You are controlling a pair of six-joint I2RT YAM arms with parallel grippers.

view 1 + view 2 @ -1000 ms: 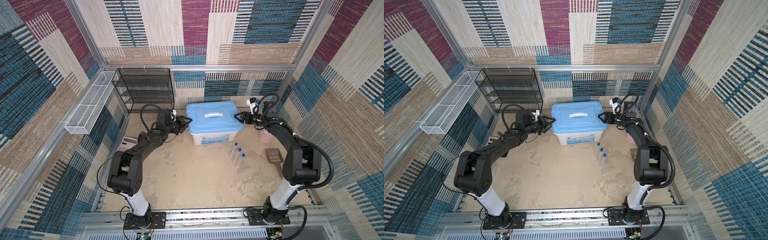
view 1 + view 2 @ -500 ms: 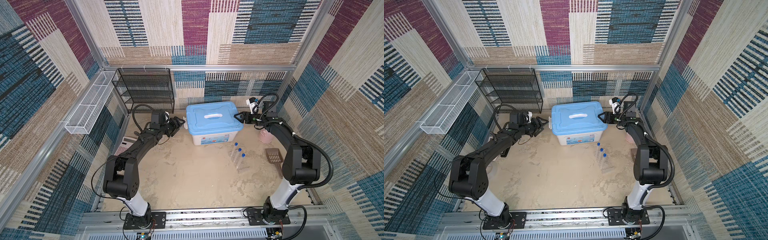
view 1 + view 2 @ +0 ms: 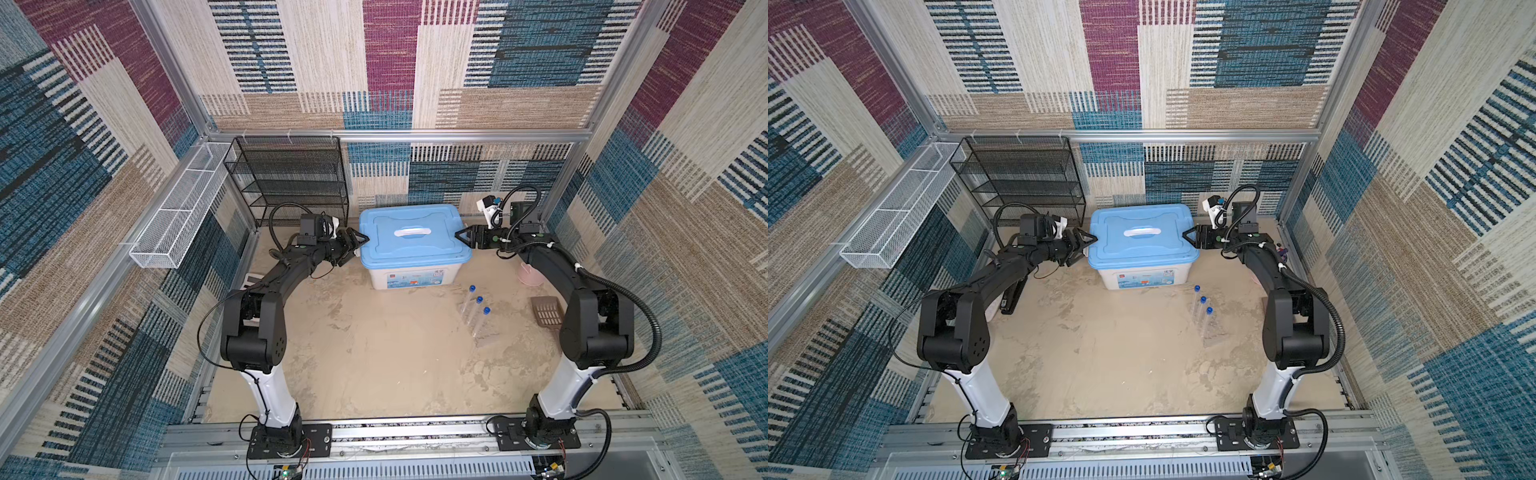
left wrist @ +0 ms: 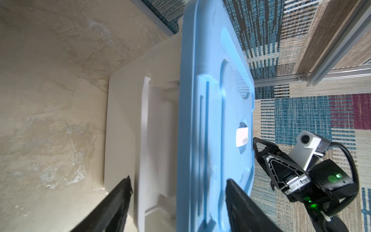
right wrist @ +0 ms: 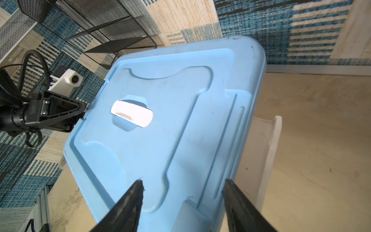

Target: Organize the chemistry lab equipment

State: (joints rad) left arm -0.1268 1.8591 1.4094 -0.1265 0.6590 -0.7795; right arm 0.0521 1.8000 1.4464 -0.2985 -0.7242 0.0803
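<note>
Toward the upper middle of both top views, a white storage box (image 3: 413,274) with a pale blue lid (image 3: 411,237) sits on the sandy tabletop (image 3: 374,353), and the two arms have closed in on it from opposite ends. The left claw (image 3: 358,241) stands with its jaws spread wide at the lid's left edge; in the left wrist view the two black fingers (image 4: 241,200) straddle the rim, one on the box-wall side and one over the lid top. The right claw (image 3: 462,236) mirrors it at the right edge, jaws likewise wide, neither pinching anything that I can see. My guess is that this paired stance suits handling the lid from both ends, whether to lift it off or after seating it; the lid lies flat on the box now, its white handle (image 3: 407,231) lying flat in its recess.

Three clear tubes with blue caps (image 3: 478,300) lie loose on the tabletop, lower right of the box. A pink cup (image 3: 528,275) and a brown slotted scoop (image 3: 546,318) sit near the right arm.

A black mesh shelf rack (image 3: 291,178) stands in the upper left corner, a white wire basket (image 3: 183,208) hangs on the left wall, and woven patchwork panels enclose the cell.
</note>
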